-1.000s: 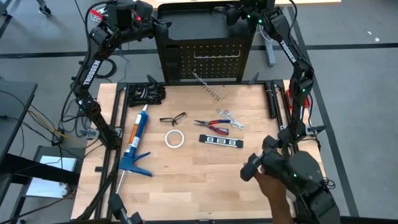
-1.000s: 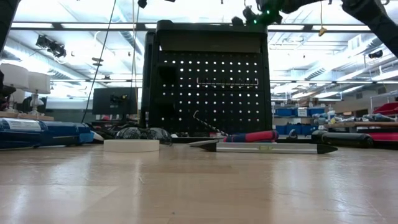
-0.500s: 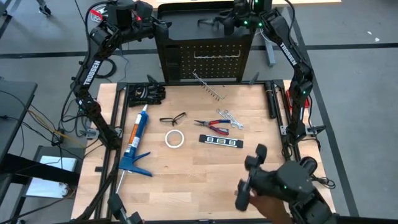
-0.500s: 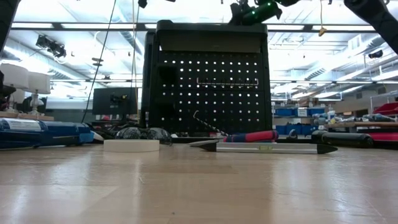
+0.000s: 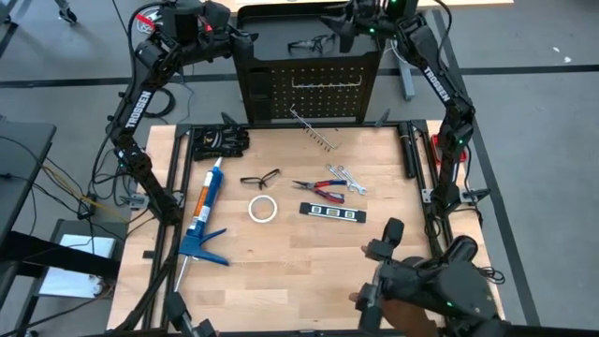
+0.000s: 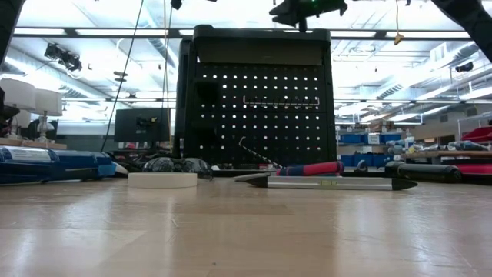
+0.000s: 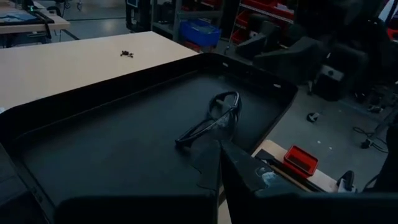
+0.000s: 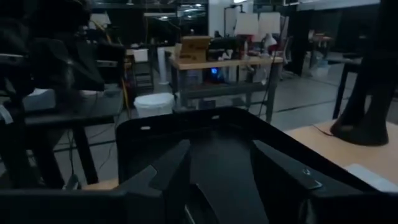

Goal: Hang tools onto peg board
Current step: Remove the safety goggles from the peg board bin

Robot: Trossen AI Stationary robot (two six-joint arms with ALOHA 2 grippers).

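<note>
The peg board (image 5: 328, 89) stands upright at the table's far edge, with a black tray top (image 5: 271, 28). One pair of safety glasses (image 7: 214, 121) lies in that tray. On the table lie another pair of glasses (image 5: 259, 178), the pliers (image 5: 318, 190), two wrenches (image 5: 344, 178) and the black-and-silver bar (image 5: 331, 212). My right gripper (image 5: 335, 28) hovers open over the tray's right part, its fingers (image 8: 168, 171) with nothing between them. At the tray's left end my left gripper (image 5: 240, 37) waits, shut and holding nothing.
A blue caulking gun (image 5: 204, 215), a white tape roll (image 5: 262, 208), black gloves (image 5: 220, 140) and a loose hook rail (image 5: 314, 131) lie on the table. A person's hand with a dark device (image 5: 421, 290) reaches in at the near right corner.
My right gripper has swung toward the left over the tray top and risen a little, turning as it went; it stays open. The person's hand with the device has drawn back toward the table's near edge.
</note>
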